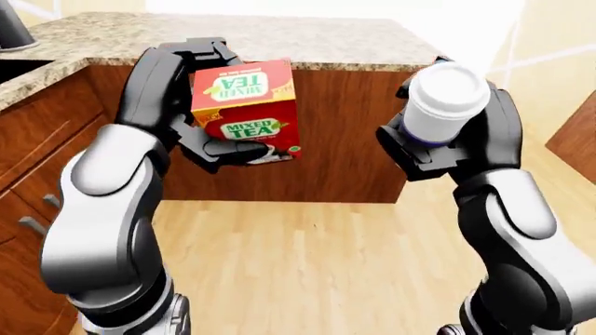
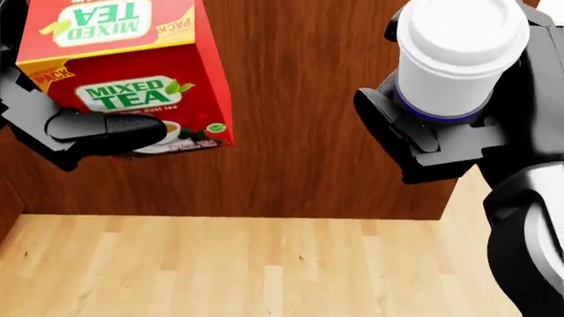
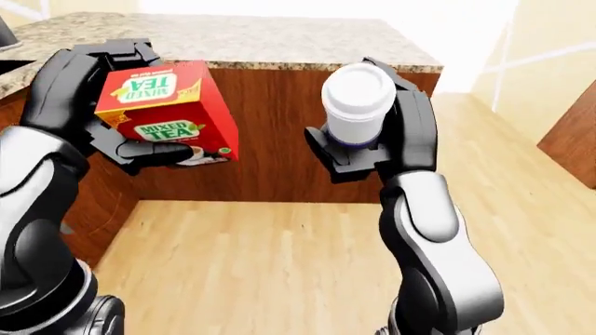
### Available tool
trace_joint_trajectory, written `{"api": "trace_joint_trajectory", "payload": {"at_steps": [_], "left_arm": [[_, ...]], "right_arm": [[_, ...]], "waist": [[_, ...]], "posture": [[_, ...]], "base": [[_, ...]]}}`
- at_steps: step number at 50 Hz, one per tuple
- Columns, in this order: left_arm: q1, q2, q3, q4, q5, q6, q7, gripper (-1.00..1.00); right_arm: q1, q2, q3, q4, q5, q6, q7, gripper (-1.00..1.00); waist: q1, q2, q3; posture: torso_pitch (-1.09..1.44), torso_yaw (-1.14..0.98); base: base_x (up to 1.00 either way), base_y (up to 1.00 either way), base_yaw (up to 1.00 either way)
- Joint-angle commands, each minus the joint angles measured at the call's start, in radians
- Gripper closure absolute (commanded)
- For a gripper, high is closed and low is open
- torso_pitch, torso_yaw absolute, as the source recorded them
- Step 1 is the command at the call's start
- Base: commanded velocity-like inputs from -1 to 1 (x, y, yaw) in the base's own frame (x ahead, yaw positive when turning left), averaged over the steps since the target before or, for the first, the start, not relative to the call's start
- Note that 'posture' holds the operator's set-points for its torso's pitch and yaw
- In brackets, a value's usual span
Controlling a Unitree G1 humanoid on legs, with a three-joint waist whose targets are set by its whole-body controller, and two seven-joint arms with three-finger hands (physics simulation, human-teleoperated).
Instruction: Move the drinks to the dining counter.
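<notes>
A red Mixed Tea box (image 1: 246, 105) is held up in my left hand (image 1: 209, 136), whose black fingers close round its side and bottom; it fills the head view's upper left as the tea box (image 2: 123, 72). A white lidded paper cup (image 1: 444, 101) with a blue band sits upright in my right hand (image 1: 438, 150), which is shut round its base; the head view shows the cup (image 2: 454, 56) at upper right. A granite-topped counter (image 1: 279, 38) with a dark wood side stands beyond both hands.
Dark wood cabinet panelling (image 2: 299, 132) fills the head view's middle. Light wood floor (image 1: 326, 265) lies below. Wood drawers with handles (image 1: 33, 209) run along the left, under a granite top holding a dark sink (image 1: 19, 66). A wood panel (image 1: 573, 136) stands at right.
</notes>
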Motion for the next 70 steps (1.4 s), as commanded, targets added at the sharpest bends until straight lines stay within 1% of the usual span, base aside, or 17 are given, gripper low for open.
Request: {"api": "trace_joint_trajectory", "payload": {"at_steps": [1,9,10,25,28,32,37,40,42,44,46,50,53,54,63,67,70], "left_arm": [[-0.074,0.016,0.003,-0.024,-0.009,0.016,-0.005,1.00],[-0.252,0.082,0.005,-0.012,-0.029,0.132,-0.024,1.00],[-0.262,0.086,0.004,-0.009,-0.030,0.136,-0.026,1.00],[-0.290,0.104,0.009,-0.001,-0.032,0.156,-0.036,1.00],[-0.277,0.093,0.014,-0.005,-0.035,0.150,-0.026,1.00],[-0.262,0.091,0.017,-0.008,-0.039,0.143,-0.019,1.00],[-0.254,0.096,0.020,-0.015,-0.044,0.143,-0.016,1.00],[-0.251,0.098,0.021,-0.018,-0.047,0.143,-0.014,1.00],[-0.253,0.101,0.019,-0.027,-0.050,0.151,-0.014,1.00],[-0.252,0.099,0.023,-0.026,-0.053,0.149,-0.012,1.00],[-0.247,0.098,0.021,-0.028,-0.054,0.147,-0.009,1.00],[-0.256,0.109,0.025,-0.024,-0.059,0.151,-0.013,1.00],[-0.265,0.114,0.024,-0.031,-0.062,0.163,-0.013,1.00],[-0.269,0.116,0.024,-0.029,-0.063,0.164,-0.014,1.00],[-0.255,0.112,0.023,-0.033,-0.064,0.154,-0.009,1.00],[-0.239,0.111,0.026,-0.041,-0.065,0.151,-0.009,1.00],[-0.231,0.108,0.027,-0.045,-0.066,0.149,-0.006,1.00]], "right_arm": [[-0.074,-0.019,-0.029,-0.023,0.015,0.035,-0.026,1.00],[-0.227,-0.066,-0.067,-0.036,0.089,0.166,-0.079,1.00],[-0.232,-0.068,-0.071,-0.045,0.100,0.177,-0.086,1.00],[-0.279,-0.108,-0.094,-0.069,0.215,0.222,-0.166,1.00],[-0.282,-0.114,-0.092,-0.068,0.232,0.220,-0.179,1.00],[-0.277,-0.122,-0.090,-0.065,0.247,0.211,-0.190,1.00],[-0.266,-0.125,-0.081,-0.065,0.255,0.197,-0.201,1.00],[-0.262,-0.127,-0.083,-0.065,0.262,0.192,-0.204,1.00],[-0.266,-0.128,-0.084,-0.065,0.268,0.193,-0.214,1.00],[-0.257,-0.130,-0.075,-0.065,0.268,0.186,-0.218,1.00],[-0.257,-0.131,-0.078,-0.068,0.273,0.186,-0.219,1.00],[-0.260,-0.140,-0.082,-0.064,0.279,0.184,-0.221,1.00],[-0.259,-0.142,-0.082,-0.064,0.283,0.186,-0.223,1.00],[-0.262,-0.144,-0.086,-0.063,0.287,0.189,-0.224,1.00],[-0.250,-0.149,-0.078,-0.065,0.299,0.163,-0.237,1.00],[-0.250,-0.147,-0.082,-0.067,0.309,0.168,-0.242,1.00],[-0.246,-0.144,-0.080,-0.068,0.316,0.163,-0.246,1.00]], "waist": [[-0.003,0.010,-0.017],[0.013,-0.109,-0.014],[0.016,-0.056,0.023],[-0.008,0.025,-0.058],[-0.009,0.033,0.022],[0.003,0.057,-0.015],[0.004,0.046,-0.045],[-0.026,-0.060,-0.035],[-0.003,-0.039,0.013],[-0.014,-0.058,-0.040],[-0.009,-0.063,-0.020],[-0.008,-0.038,-0.025],[0.009,0.080,-0.044],[0.000,0.033,-0.028],[0.004,0.033,0.002],[0.000,-0.078,-0.022],[0.000,-0.070,0.007]], "posture": [[0.00,0.00],[0.00,0.00],[0.00,0.00],[0.00,0.00],[0.00,0.00],[0.00,0.00],[0.00,0.00],[0.00,0.00],[0.00,0.00],[0.00,0.00],[0.00,0.00],[0.00,0.00],[0.00,0.00],[0.00,0.00],[0.00,0.00],[0.00,0.00],[0.00,0.00]], "base": [[0.52,0.00,0.00],[0.66,-0.02,0.00],[1.00,-0.06,0.00],[1.00,-0.02,0.00],[1.00,0.00,0.00],[1.00,0.00,0.00],[1.00,0.00,0.00],[1.00,0.00,0.00],[0.79,0.00,0.00],[0.48,0.00,0.00],[0.47,0.00,0.00],[0.42,0.00,0.00],[0.42,0.00,0.00],[0.41,0.00,0.00],[0.23,0.00,0.00],[0.00,0.00,0.00],[0.00,0.00,0.00]]}}
